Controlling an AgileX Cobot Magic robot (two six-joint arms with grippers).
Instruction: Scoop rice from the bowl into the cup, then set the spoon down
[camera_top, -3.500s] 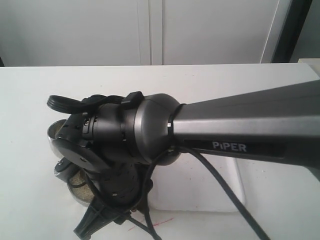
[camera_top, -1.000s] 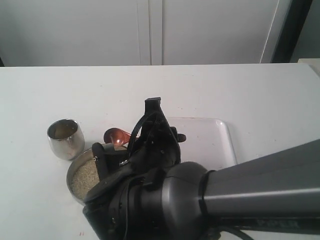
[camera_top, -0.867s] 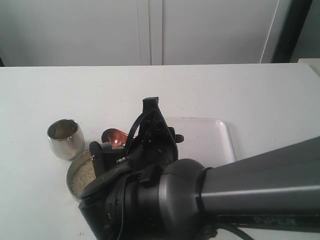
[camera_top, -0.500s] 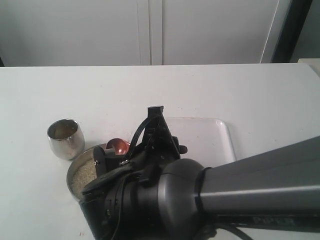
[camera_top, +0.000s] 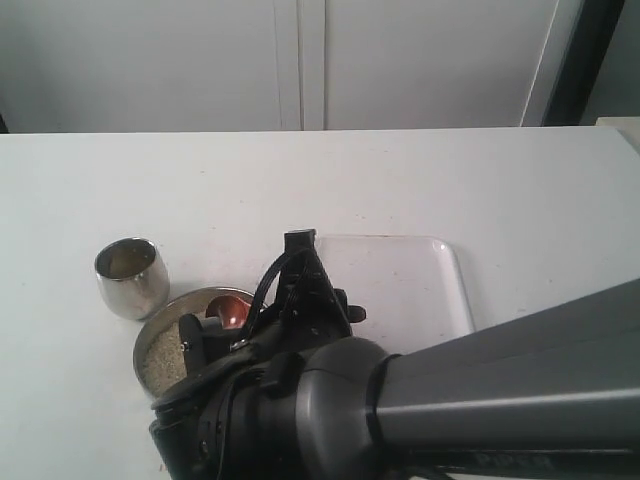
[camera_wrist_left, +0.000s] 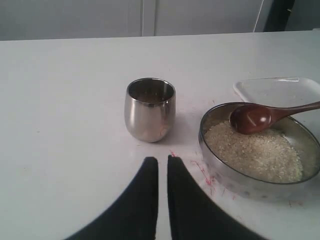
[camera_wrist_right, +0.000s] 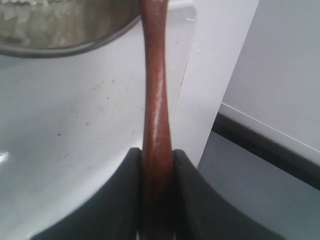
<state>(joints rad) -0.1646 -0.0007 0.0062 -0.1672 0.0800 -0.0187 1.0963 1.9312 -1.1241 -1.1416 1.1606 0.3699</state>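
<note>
Wood, dark reddish-brown and glossy, makes up the spoon (camera_wrist_left: 250, 118). Its round scoop sits low over the rice (camera_wrist_left: 255, 155) at one edge of the bowl (camera_wrist_left: 202, 145); it looks empty, and whether it presses into the grains I cannot tell. The right gripper (camera_wrist_right: 156, 152) has its two fingers closed tight on the slim handle, well back from the scoop, with the handle end hidden between them. The spoon should be light and stiff, but the polished finish looks slick and the handle is narrow and rounded. A grip this far back gives a loaded scoop leverage to twist or droop in the fingers, so holding the thicker stretch of the handle seems wise. Loose dry grains will slide off at any tilt, so the scoop must travel level. The cup (camera_wrist_left: 150, 110) stands upright on the white surface (camera_wrist_left: 60, 100), near the bowl but not touching. Its mouth is wide and its base rounded, so a knock might tip it. The left gripper (camera_wrist_left: 160, 161) hangs before the cup, fingers almost together, holding nothing.
</note>
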